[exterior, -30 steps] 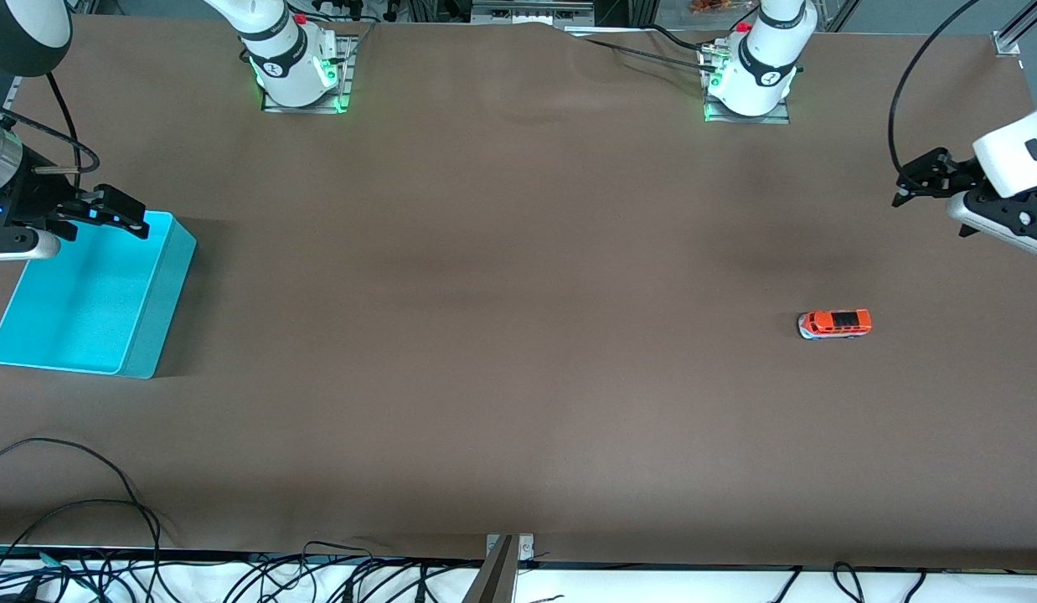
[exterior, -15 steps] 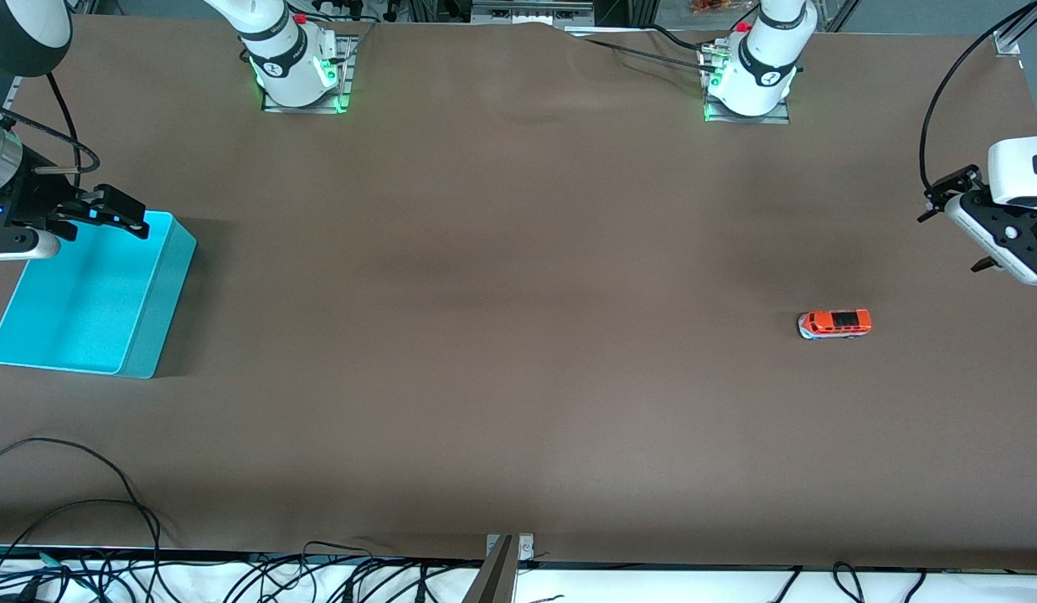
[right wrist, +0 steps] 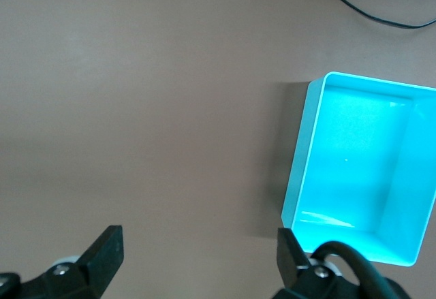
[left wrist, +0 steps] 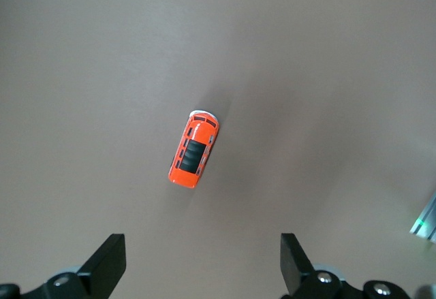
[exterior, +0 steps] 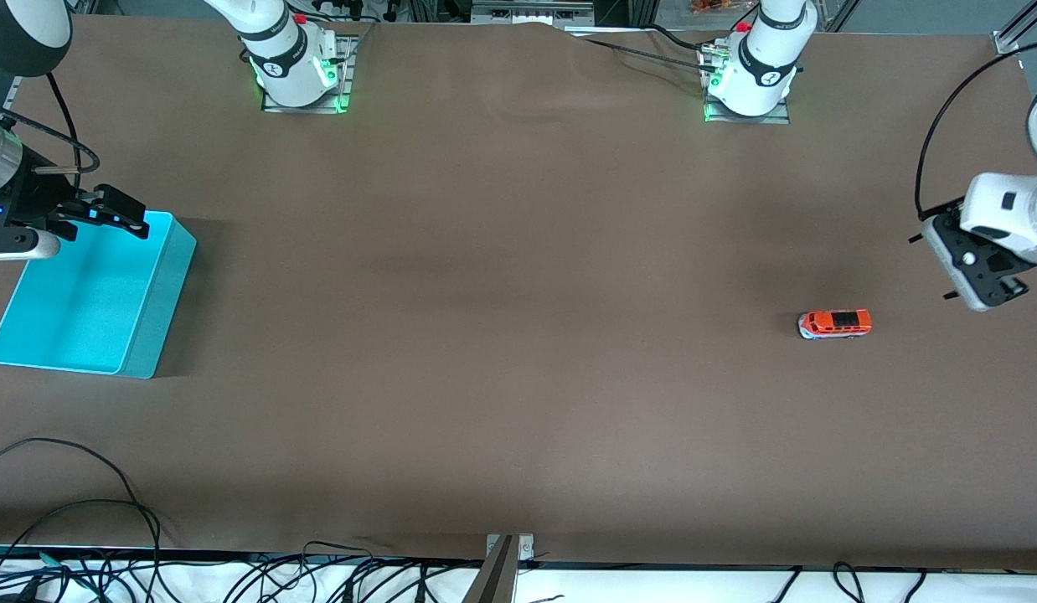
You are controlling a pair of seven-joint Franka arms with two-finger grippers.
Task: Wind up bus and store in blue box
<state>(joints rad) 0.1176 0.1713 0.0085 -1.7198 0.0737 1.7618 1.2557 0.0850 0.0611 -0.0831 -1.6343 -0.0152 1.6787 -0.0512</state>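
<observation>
You have the small orange-red toy bus (exterior: 834, 323) with its dark roof panel standing on its wheels on the brown table covering (exterior: 518, 335), toward the left arm's end of the table and well apart from everything else. In the left wrist view the bus (left wrist: 195, 148) lies on the bare cloth, untouched, with its pale nose end pointing away from the gripper.

Your left gripper (exterior: 946, 266) hangs in the air over the table edge at the left arm's end, near the bus but not over it. Its jaws stand wide apart and hold nothing; in the left wrist view you see the two dark fingertips (left wrist: 109, 261) spread widely, with only cloth between them.

The bright cyan rectangular plastic box (exterior: 87, 295) sits at the right arm's end of the table, with nothing inside it that you can see. Your right gripper (exterior: 108, 213) waits over the corner of the box that lies farther from the front camera. Its jaws are also wide and hold nothing. In the right wrist view the box (right wrist: 306, 156) shows its bare, glossy inner floor, and a dark cable (right wrist: 368, 13) lies on the table near it.
</observation>
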